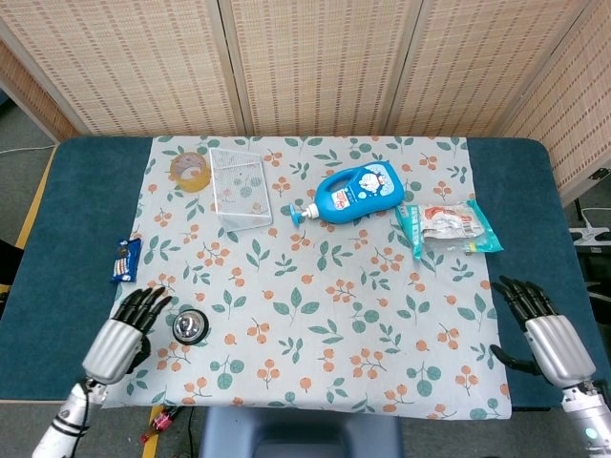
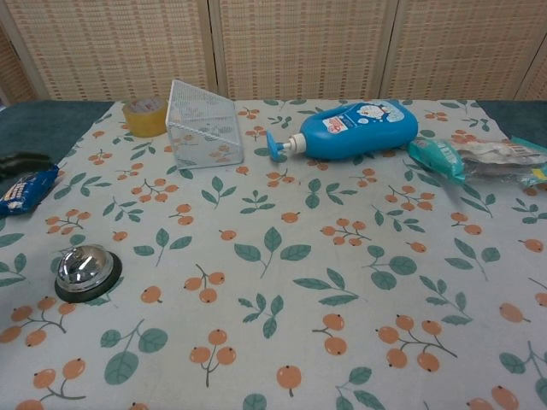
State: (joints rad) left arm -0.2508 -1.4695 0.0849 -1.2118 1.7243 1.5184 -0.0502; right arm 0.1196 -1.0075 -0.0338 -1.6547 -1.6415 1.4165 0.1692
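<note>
My left forearm runs off the bottom edge of the head view, and in the chest view only dark fingertips of that hand peek in at the left border, so its palm side stays hidden from me. My right hand shows in the head view alone, its wrist cut off at the lower right corner.

My left hand lies palm down at the near left edge of the leaf-and-berry printed tablecloth, fingers stretched forward and apart, holding nothing. The round chrome call bell on its black base sits just beside those fingers, to their right, not touched. My right hand hovers by the cloth's near right edge over the dark blue table mat, fingers spread with the thumb out to the side, likewise empty.

Ahead of my left hand lies a small blue snack packet. Further back stand a white wire-mesh wedge rack and a yellow roll of tape. A blue pump bottle with a cartoon label lies on its side mid-table, a teal plastic-wrapped packet beside it on the right.
</note>
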